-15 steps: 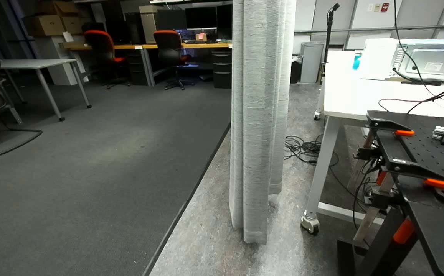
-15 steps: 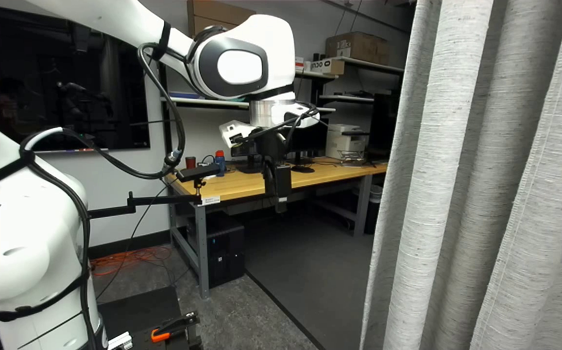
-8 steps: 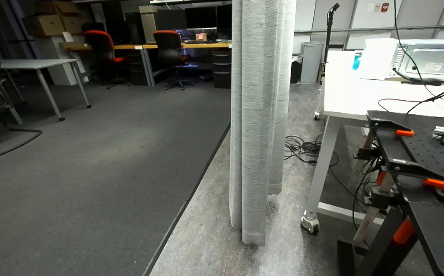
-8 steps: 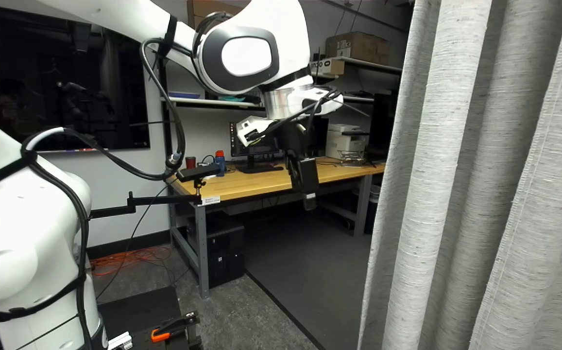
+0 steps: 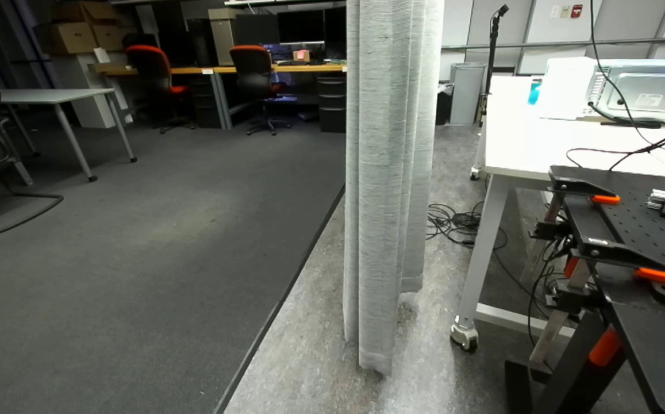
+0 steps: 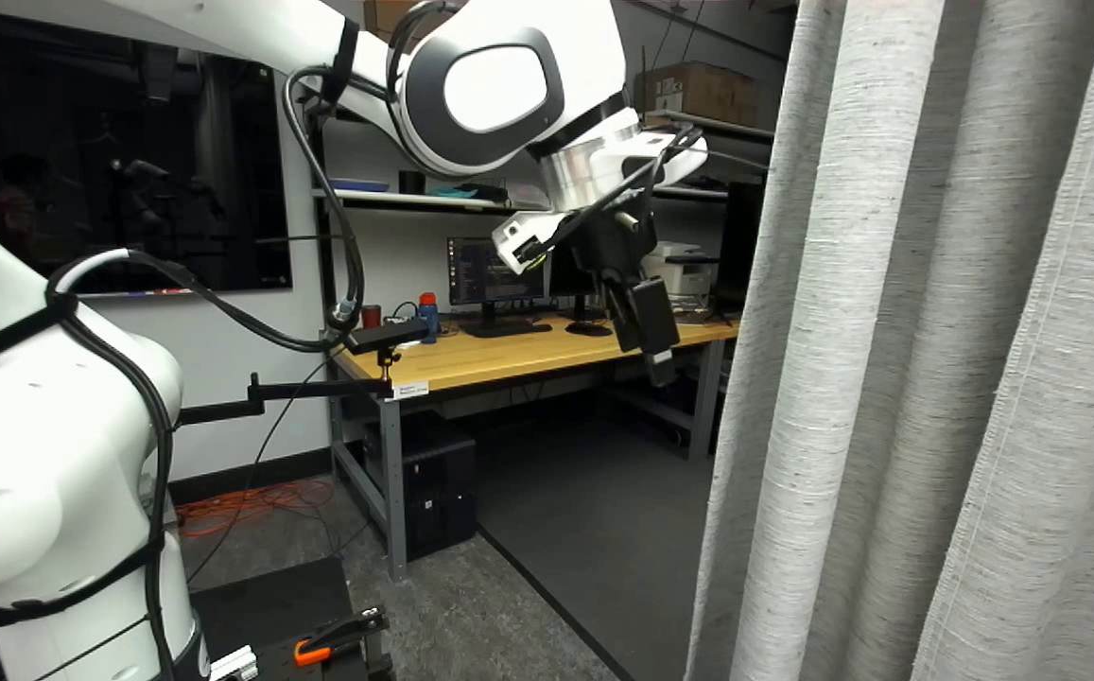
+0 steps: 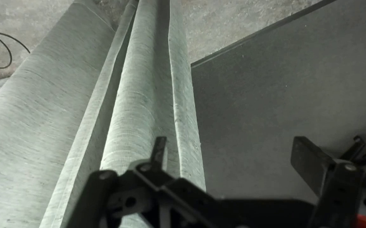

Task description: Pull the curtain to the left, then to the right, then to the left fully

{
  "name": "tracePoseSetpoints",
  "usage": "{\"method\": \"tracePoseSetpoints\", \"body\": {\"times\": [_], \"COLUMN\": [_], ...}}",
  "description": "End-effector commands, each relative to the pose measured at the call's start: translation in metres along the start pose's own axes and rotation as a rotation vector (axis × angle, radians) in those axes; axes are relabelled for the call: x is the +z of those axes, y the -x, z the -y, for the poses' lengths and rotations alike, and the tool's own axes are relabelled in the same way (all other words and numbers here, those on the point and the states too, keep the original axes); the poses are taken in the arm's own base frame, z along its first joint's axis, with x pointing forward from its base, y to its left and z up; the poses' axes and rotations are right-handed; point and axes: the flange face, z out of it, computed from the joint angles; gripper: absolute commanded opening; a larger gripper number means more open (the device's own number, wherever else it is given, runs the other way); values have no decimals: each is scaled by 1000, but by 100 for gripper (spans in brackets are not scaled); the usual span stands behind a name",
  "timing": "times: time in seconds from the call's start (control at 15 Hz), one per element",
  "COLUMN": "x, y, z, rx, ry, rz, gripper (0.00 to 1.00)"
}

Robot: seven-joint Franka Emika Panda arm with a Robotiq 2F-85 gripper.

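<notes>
The pale grey-white pleated curtain (image 5: 378, 184) hangs bunched near the floor. It fills the right side of an exterior view (image 6: 887, 340) and the left half of the wrist view (image 7: 132, 104). My gripper (image 6: 662, 367) is tilted, fingertips down and toward the curtain, with a visible gap to its near edge in that view. In the wrist view my gripper (image 7: 230, 141) is wide open. The curtain's free edge shows in the span between the two fingers, with the left finger (image 7: 159, 152) over the fabric and the right one over dark carpet. Nothing is gripped. Depth to the fabric is unclear.
A wooden desk (image 6: 509, 357) with monitors stands behind the gripper. A white-topped table (image 5: 539, 149) stands beside the curtain, with black cables (image 5: 458, 224) on the floor nearby. A camera arm (image 6: 320, 389) juts out near the robot base.
My gripper has moved right toward the curtain and tilted so its fingertips point more toward it. The curtain's lower edge has swayed slightly left in both exterior views.
</notes>
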Motion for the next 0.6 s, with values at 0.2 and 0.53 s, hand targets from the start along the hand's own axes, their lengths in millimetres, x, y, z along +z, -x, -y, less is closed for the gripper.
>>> {"method": "tracePoseSetpoints", "body": {"times": [0.2, 0.53], "x": [-19, -32], "y": [-35, -57], "z": [0, -9], "rx": [-9, -12], "ry": [16, 37], "rz": [-163, -270], "gripper": [100, 100]}}
